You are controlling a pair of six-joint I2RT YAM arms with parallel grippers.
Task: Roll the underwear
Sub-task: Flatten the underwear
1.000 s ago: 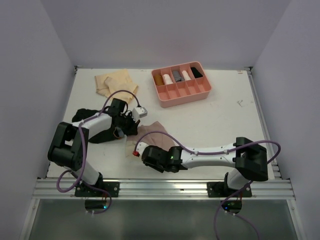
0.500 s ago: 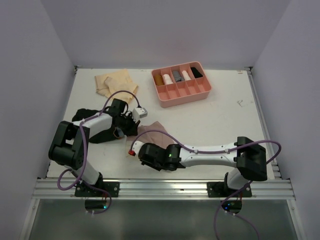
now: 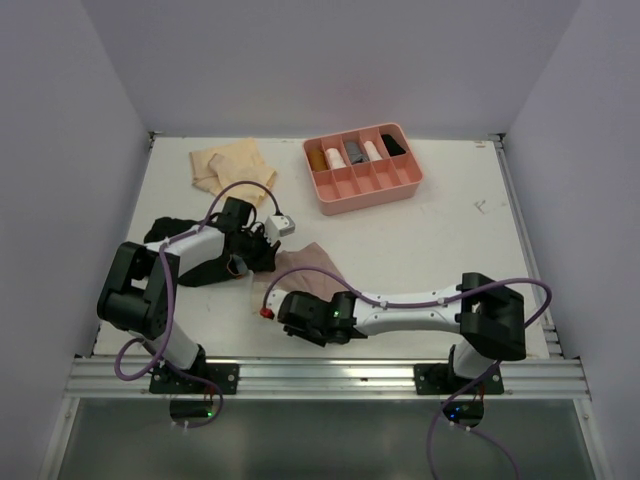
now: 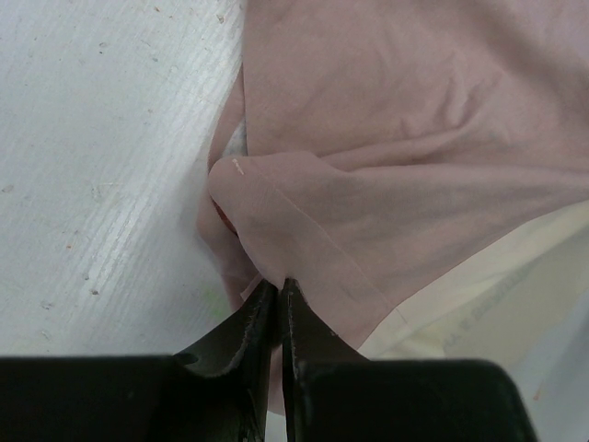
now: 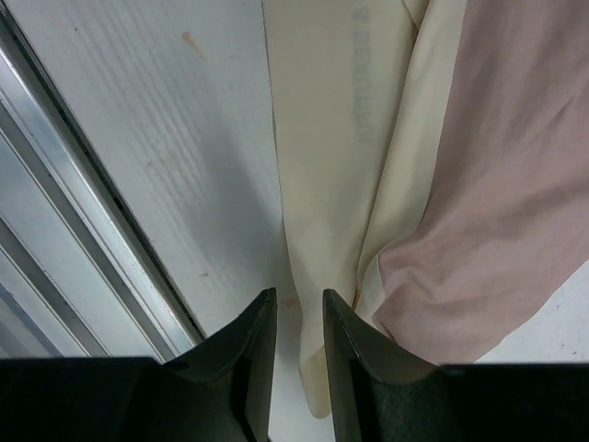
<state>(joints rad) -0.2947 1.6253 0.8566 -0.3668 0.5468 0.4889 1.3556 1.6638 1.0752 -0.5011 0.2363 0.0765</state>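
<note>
I'm clamping pink underwear (image 4: 414,138) fold in left jaws; right jaws gaping slightly, cream band (image 5: 322,184) stretching straight up-frame.

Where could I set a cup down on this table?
The widest bare patch: the table on the right, between the pink tray and the right arm. Crowded: the front left, where both arms meet at the pink underwear beside the black garment.

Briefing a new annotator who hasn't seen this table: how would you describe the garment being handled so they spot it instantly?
On the white table, look near the front between the arms. The pink underwear lies there, a fold pinched in the left claw. It alone is dusty pink with cream patches; the black underwear and tan underwear lie leftward.
</note>
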